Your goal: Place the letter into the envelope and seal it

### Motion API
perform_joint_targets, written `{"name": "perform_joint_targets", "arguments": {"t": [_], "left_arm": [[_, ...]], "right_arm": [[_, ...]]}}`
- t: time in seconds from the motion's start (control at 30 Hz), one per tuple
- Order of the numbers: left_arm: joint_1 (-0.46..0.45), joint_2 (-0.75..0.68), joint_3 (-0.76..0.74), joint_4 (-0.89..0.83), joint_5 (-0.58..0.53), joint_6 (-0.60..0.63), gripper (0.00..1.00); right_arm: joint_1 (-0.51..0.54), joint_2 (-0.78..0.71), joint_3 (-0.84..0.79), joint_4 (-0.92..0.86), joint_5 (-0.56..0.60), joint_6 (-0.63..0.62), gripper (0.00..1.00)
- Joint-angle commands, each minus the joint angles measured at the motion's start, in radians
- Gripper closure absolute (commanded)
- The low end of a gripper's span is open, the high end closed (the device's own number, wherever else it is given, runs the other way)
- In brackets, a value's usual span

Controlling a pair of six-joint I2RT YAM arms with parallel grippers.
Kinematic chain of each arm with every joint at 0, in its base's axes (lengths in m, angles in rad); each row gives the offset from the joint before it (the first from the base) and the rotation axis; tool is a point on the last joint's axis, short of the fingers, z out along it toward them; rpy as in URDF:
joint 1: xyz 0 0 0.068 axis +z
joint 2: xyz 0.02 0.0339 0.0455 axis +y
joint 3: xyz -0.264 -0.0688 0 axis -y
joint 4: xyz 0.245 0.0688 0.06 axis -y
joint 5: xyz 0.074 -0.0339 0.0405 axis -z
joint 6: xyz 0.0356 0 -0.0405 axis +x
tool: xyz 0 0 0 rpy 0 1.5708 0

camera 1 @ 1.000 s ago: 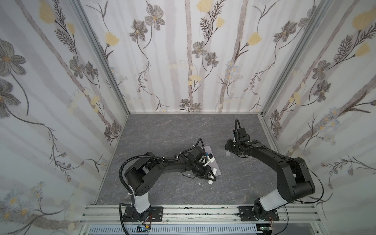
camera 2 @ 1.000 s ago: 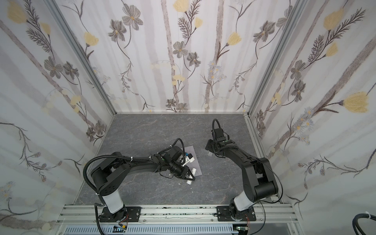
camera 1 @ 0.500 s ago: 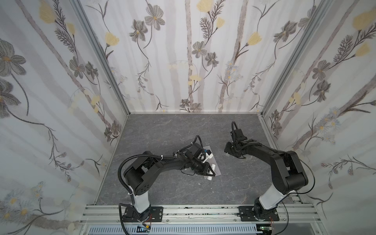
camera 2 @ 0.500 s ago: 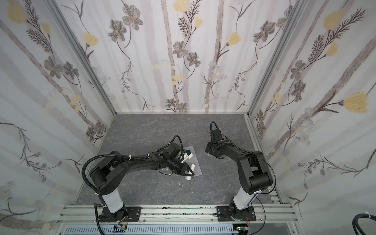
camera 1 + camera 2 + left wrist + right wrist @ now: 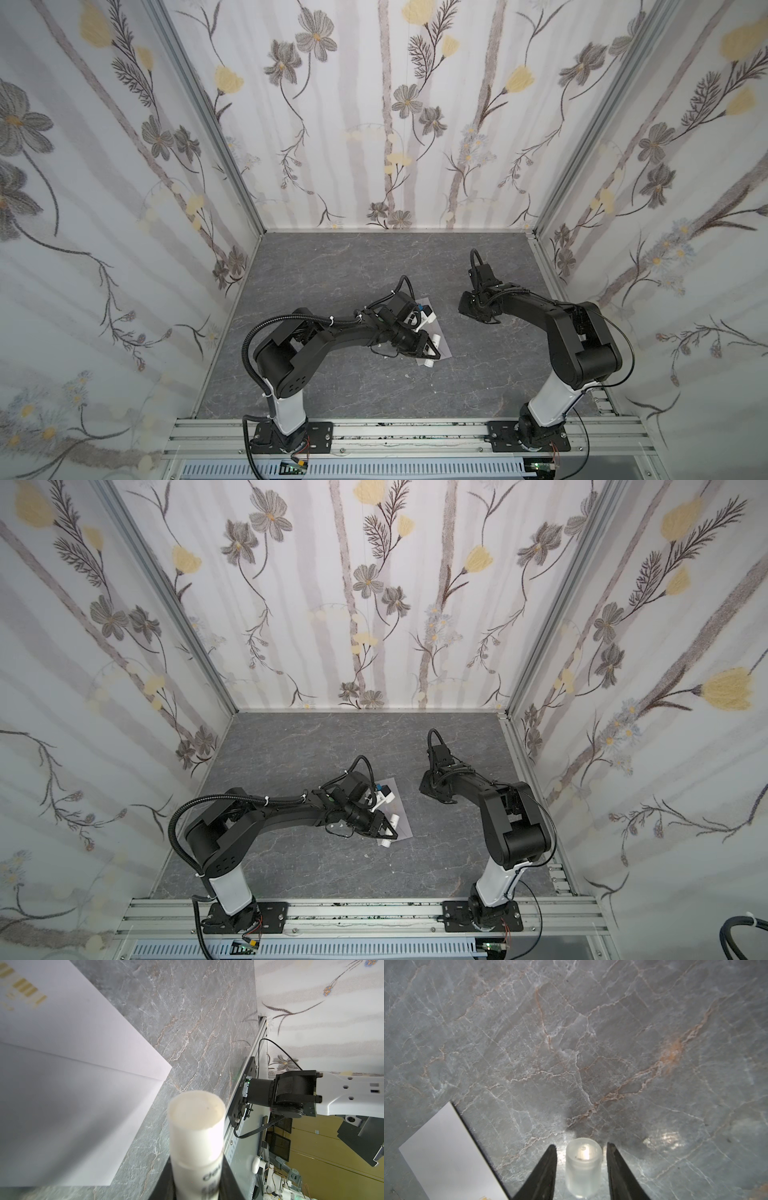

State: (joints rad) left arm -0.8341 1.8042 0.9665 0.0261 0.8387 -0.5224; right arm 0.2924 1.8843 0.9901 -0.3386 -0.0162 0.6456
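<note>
We see the grey-lavender paper envelope [image 5: 444, 347] running far-to-near. The left pincer [image 5: 196, 1169] clamps a white glue-stick tube [image 5: 195, 1126]. The right pincer [image 5: 581, 1148] gapes around a frosted cap [image 5: 583, 1169], untouching.

Readable text, left wrist view:
1. Glue-stick tube [image 5: 197, 1126], lower centre: I read dark letters "del", cut off.
2. Black base plate [image 5: 248, 1070], centre right: white serial number, too small for me to read surely.
3. Envelope [image 5: 83, 1032], upper left: gold printed bars, blurred, unreadable.
</note>
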Motion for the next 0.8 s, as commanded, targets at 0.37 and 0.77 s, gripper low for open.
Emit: {"name": "perform_joint_targets", "arguments": {"t": [0.37, 0.77], "left_arm": [[0.000, 0.012, 0.014, 0.007, 0.003, 0.022, 1.00], [-0.013, 0.089, 0.075, 0.008, 0.033, 0.021, 1.00]], "right_arm": [[-0.007, 0.025, 0.013, 0.019, 0.016, -0.007, 0.62], [-0.009, 0.026, 0.012, 0.027, 0.016, -0.012, 0.68]]}}
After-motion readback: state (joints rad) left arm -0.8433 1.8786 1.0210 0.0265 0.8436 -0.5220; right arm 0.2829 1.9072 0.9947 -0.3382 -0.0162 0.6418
